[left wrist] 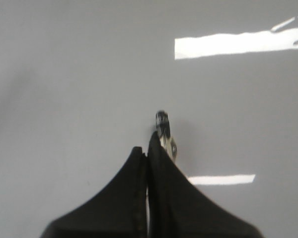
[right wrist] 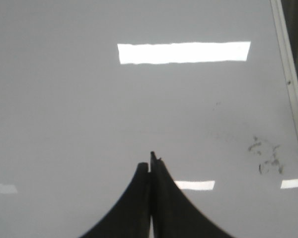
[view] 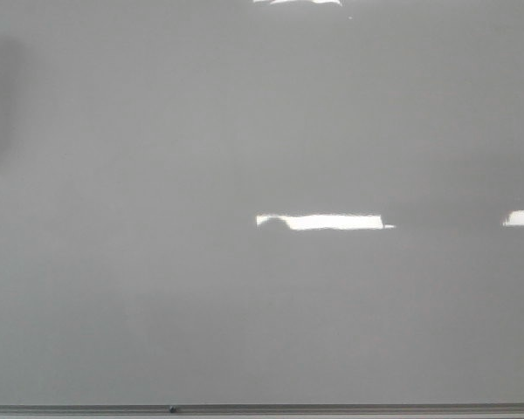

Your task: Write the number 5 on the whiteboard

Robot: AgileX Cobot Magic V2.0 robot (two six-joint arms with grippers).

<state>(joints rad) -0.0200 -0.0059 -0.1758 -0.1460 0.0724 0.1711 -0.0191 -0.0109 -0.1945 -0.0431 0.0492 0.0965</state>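
faint smudges, no legible text, whiteboard

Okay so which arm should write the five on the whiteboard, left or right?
Left, most likely. The left gripper is shut on a marker whose tip points at the whiteboard. The right gripper is shut with only a dark sliver between its fingers; nothing marker-like shows.

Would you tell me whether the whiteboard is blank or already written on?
Blank of any 5: the whiteboard shows only glare, plus faint smudges near its edge.

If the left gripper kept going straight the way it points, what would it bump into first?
Probably the whiteboard. The left gripper holds a small marker-like tip ahead of it, so that would likely touch first; depth is unclear.
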